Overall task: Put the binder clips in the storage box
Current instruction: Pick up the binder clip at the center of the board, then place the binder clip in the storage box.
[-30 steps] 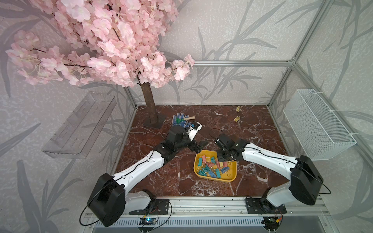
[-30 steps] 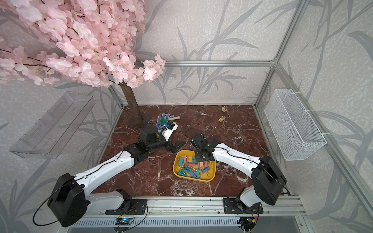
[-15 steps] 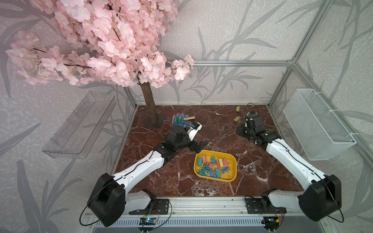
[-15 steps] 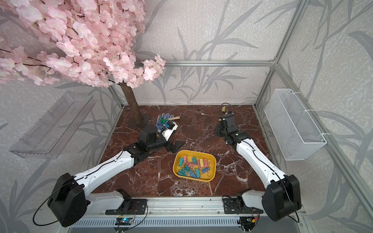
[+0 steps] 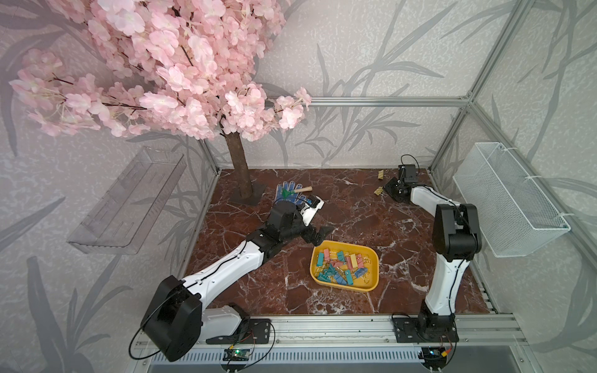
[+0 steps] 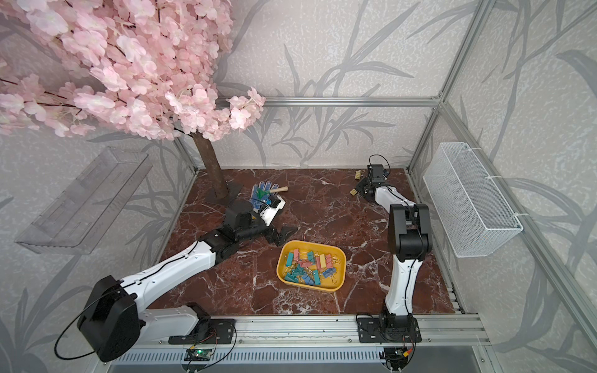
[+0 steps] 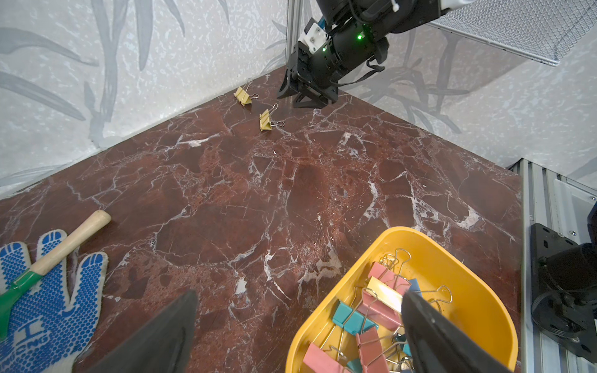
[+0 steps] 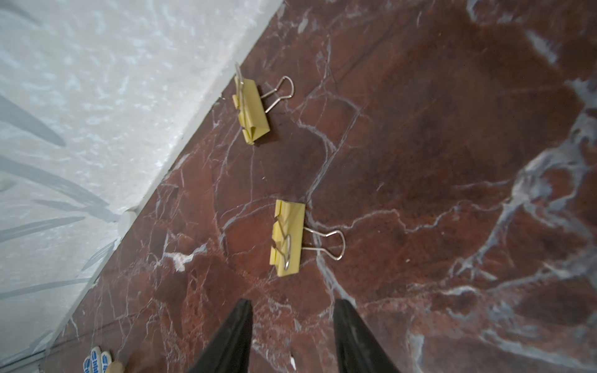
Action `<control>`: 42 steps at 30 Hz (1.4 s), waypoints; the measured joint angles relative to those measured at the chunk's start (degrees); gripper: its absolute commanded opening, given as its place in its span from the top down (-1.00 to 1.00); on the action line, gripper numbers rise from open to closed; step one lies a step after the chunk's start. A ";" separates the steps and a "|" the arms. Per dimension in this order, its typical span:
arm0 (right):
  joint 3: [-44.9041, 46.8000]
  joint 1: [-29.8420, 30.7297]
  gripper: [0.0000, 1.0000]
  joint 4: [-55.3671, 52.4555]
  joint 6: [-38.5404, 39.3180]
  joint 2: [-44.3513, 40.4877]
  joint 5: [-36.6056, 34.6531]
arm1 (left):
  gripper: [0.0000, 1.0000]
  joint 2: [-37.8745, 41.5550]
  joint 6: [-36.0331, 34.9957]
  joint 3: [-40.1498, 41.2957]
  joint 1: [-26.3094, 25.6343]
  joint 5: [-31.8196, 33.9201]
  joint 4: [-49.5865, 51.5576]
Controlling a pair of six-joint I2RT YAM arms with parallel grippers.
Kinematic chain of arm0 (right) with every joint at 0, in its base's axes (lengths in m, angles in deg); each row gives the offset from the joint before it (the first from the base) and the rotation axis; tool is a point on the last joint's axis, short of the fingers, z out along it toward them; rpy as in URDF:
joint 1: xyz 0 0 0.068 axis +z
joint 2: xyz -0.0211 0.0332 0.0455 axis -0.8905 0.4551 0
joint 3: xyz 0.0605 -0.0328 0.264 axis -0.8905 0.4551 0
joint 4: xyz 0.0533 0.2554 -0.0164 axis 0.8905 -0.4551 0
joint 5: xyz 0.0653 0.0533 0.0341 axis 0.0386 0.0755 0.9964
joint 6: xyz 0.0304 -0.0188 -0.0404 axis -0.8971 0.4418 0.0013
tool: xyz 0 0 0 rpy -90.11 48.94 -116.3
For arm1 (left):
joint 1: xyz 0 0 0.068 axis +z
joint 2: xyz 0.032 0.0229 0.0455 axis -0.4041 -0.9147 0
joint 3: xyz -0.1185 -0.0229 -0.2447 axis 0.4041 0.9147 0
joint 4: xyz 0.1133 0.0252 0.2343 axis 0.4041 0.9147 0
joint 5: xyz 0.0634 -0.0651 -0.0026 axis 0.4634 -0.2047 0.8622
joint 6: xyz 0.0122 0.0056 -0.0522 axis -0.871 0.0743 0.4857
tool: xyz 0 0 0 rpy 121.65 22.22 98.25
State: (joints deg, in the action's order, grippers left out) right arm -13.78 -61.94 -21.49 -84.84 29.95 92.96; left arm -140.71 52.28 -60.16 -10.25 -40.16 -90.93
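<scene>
Right wrist view: looks down past the right gripper [image 8: 294, 303] — dark fingers parted, nothing pinched, only bare marble-patterned surface [image 8: 452, 161] in the gap. Just ahead of the tips and apart from them, the near yellow clip [image 8: 289, 239], flat on the surface, one wire handle folded over the body and one sticking out. Beyond it, just beside the far edge at the foot of the wall, the far yellow clip [image 8: 253, 109], one handle out flat, the other raised. Placed by both top views in the far right corner of the surface, with the gripper's nose pointing at the near one. Well apart from that corner, about midway between the side edges and closer to the near edge, the storage box [image 5: 342, 288]: shallow, yellow, flat on the surface, heaped with binder clips [image 5: 342, 264] in teal, pink, yellow and blue, wire handles tangled. Just beside the box's far left corner, the left gripper [image 5: 318, 235] — jaws thrown wide, empty. From the left wrist view, one finger over bare surface, the other finger [image 7: 429, 323] overlapping the box's rim above the pile; touching or not, cannot tell. Past the left wrist, toward the far edge, a blue-dotted work glove [image 5: 286, 193] with a small green trowel [image 7: 64, 245] laid across it, wooden handle poking out past the fingertips. Close by, the tree trunk [image 5: 239, 168] on its dark base plate near the far left corner. Off the surface, on the side walls, a clear shelf [image 5: 129, 200] and a white mesh basket [image 5: 507, 200].
</scene>
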 measured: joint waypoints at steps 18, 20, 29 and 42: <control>-3.50 -0.96 1.00 3.04 -1.92 5.79 5.75 | -1.00 -0.46 -0.26 0.00 0.00 0.02 0.39; -0.55 -0.96 1.00 3.19 -2.12 3.52 6.60 | -1.00 -0.46 -0.28 0.00 0.00 0.02 0.39; 14.99 -0.13 1.00 3.76 -2.23 -18.10 11.08 | -1.00 -0.24 -0.39 0.00 0.00 0.07 0.28; 27.04 7.78 1.00 -10.25 7.30 -63.47 17.62 | -1.00 3.39 -0.42 2.03 0.00 -1.16 -2.64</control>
State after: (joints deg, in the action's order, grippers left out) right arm 13.26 -54.16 -31.74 -77.54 -33.52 110.58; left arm -137.32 51.86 -58.13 -10.25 -41.32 -93.57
